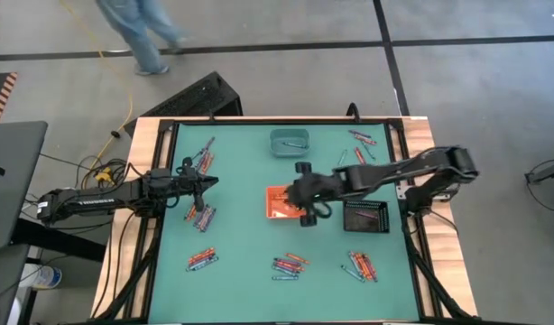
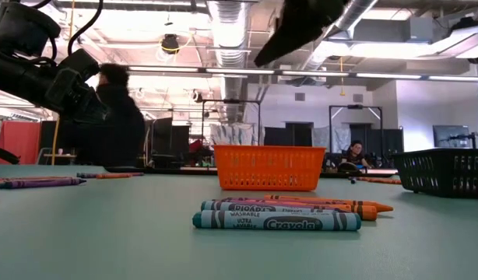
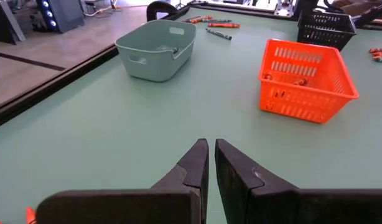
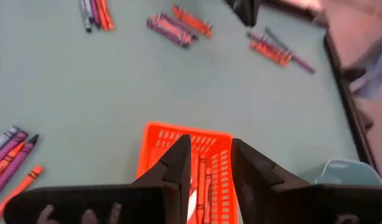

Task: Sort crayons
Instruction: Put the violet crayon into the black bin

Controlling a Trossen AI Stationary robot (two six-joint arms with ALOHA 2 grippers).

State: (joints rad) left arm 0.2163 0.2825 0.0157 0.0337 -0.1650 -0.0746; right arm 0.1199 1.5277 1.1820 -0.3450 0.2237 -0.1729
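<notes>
Across the green bench (image 1: 250,271) we are counting three trays: an orange tray (image 1: 281,202) near the middle, a teal tray (image 1: 289,142) toward the far edge, and a black tray (image 1: 365,217) toward the right edge. We are seeing the crayons (image 1: 201,259) lying in small loose clusters, about eight of them: two by the left edge, three along the near edge, two toward the far right corner, and a few orange-red sticks lying inside the orange tray. We cannot count the single sticks.

Our right gripper (image 4: 211,171) is hanging over the orange tray with its fingers parted and nothing between them. Our left gripper (image 3: 211,163) is waiting near the left edge, its fingers nearly touching and gripping nothing.

On the nearest crayon in the low view we are reading "Crayola" and "ULTRA WASHABLE". White lettering is showing on the left arm, too small for us to read.

Beyond the bench a grey floor with dark lines is showing; a person (image 1: 142,32) is walking past the far left corner, and another is sitting far behind.
</notes>
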